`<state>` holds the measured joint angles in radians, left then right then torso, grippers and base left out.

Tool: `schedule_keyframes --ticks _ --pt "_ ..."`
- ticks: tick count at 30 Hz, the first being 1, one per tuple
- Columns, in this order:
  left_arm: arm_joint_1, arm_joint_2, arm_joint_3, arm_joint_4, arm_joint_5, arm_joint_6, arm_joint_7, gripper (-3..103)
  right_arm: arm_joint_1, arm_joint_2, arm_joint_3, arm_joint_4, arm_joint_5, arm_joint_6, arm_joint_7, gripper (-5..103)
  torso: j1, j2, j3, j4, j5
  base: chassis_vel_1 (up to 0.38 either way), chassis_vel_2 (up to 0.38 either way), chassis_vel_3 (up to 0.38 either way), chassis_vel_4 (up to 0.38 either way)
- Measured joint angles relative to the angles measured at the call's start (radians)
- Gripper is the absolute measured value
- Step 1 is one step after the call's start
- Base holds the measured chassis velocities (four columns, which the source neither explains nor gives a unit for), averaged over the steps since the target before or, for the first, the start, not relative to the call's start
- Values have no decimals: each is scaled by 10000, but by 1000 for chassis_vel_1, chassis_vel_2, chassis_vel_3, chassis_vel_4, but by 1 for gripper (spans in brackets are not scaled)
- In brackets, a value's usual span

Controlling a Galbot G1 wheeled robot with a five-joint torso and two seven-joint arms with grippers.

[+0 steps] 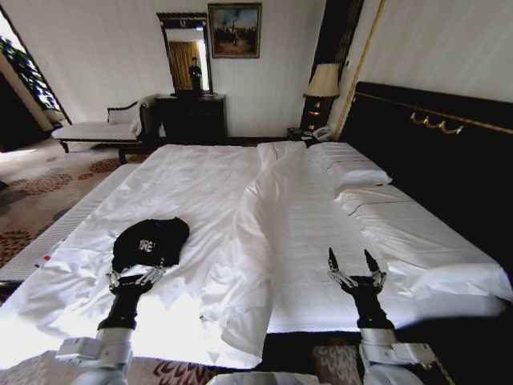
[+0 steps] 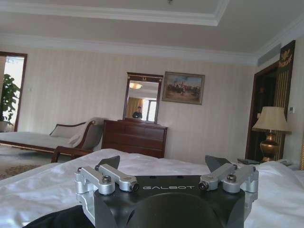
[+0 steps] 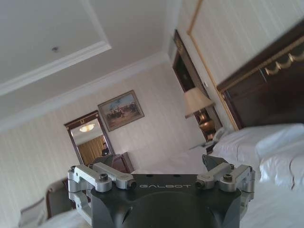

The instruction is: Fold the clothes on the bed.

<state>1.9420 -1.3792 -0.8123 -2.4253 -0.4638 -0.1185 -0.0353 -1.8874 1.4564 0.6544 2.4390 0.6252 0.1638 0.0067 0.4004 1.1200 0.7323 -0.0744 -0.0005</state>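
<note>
My left fingers (image 1: 136,277) sit low at the near left of the bed (image 1: 192,184), tips spread and laid flat right at the near hem of the black T-shirt (image 1: 150,241); I can't tell whether they touch the cloth or only the sheet beside it. From my left wrist I see both tips splayed wide over the white sheet, with a dark patch of cloth (image 2: 61,219) just under my palm. My right fingers (image 1: 353,265) stand wide too, both tips pointing up and holding nothing, near the right side of the bed, well apart from the shirt.

The shirt lies bunched in a rounded heap, part of its white lettering showing, on the near left part of the duvet (image 1: 264,241). A long ridge of rumpled duvet runs between my 2 arms, with the pillows (image 1: 353,172) far right by the headboard (image 1: 433,136).

What worries me: closing here, I could pinch the white bedding along with the hem and drag the duvet. Being crumpled, the shirt could give me 2 layers at once, so it would lift as a lump instead of opening. My right arm must cross that ridge and may snag it.
</note>
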Motion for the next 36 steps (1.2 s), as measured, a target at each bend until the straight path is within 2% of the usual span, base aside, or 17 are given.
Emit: schedule_keyframes --ticks 1,2,4,5,10,12,15,16,19,20,21,24,25,29,31,34,36 --pt "0 0 0 0 0 0 0 100 0 0 0 0 0 0 0 100 0 0 0 0 0 0 0 0 0" --pt "31 0 -167 22 -151 -5 -7 100 142 -185 -152 328 1302 -469 469 100 0 0 0 1 0 0 0 0 0" --pt "39 -2 -415 96 -241 -22 -48 100 379 -519 -194 527 2677 -944 870 100 0 -1 0 1 1 0 0 0 0" --pt "39 -2 -415 96 -241 -22 -48 100 379 -519 -194 527 2677 -944 870 100 0 -1 0 1 1 0 0 0 0" --pt "162 -116 -848 99 -348 -81 -114 100 1293 -1377 23 298 4431 -1688 1246 100 0 0 0 0 3 0 0 0 0" --pt "189 -134 -865 58 -349 -85 -95 100 1449 -1472 43 213 4572 -1771 1291 100 0 0 0 0 6 0 0 0 0" --pt "244 -210 -904 -185 -349 -31 -39 100 2494 -2082 36 -452 5647 -2341 1544 100 0 0 0 2 6 0 0 0 0" --pt "244 -210 -904 -185 -349 -31 -39 100 2494 -2082 36 -452 5647 -2341 1544 100 0 0 0 2 6 0 0 0 0" --pt "207 -220 -848 -399 -290 147 -56 100 3591 -2828 -81 -619 7041 -3476 2554 100 0 -1 1 2 5 0 0 0 0" --pt "207 -220 -848 -399 -290 147 -56 100 3591 -2828 -81 -619 7041 -3476 2554 100 0 -1 1 2 5 0 0 0 0" --pt "207 -221 -831 -462 -270 189 -68 100 3863 -3095 -100 -640 7214 -3819 2869 100 1 -1 1 0 7 0 0 0 0" --pt "186 -195 -797 -732 -232 405 -115 100 4892 -4518 -124 -788 7700 -5411 4386 100 1 -1 1 2 5 0 0 0 0" --pt "186 -195 -797 -732 -232 405 -115 100 4892 -4518 -124 -788 7700 -5411 4386 100 1 -1 1 2 5 0 0 0 0" --pt "204 -244 -678 -744 -111 565 -171 100 5677 -5647 -293 -1276 8286 -6062 4702 100 1 -1 1 -3 5 0 0 0 0" --pt "229 -260 -659 -745 -65 568 -172 100 5782 -5727 -362 -1345 8372 -6087 4702 100 1 -1 1 -3 4 0 0 0 0" --pt "395 -351 -581 -746 292 532 -174 100 6861 -5932 -1248 -1939 8747 -6137 4712 100 1 -1 1 3 6 0 0 0 0" --pt "389 -361 -579 -746 354 522 -183 100 7057 -5914 -1434 -2028 8762 -6145 4712 100 1 -1 1 2 4 0 0 0 0"
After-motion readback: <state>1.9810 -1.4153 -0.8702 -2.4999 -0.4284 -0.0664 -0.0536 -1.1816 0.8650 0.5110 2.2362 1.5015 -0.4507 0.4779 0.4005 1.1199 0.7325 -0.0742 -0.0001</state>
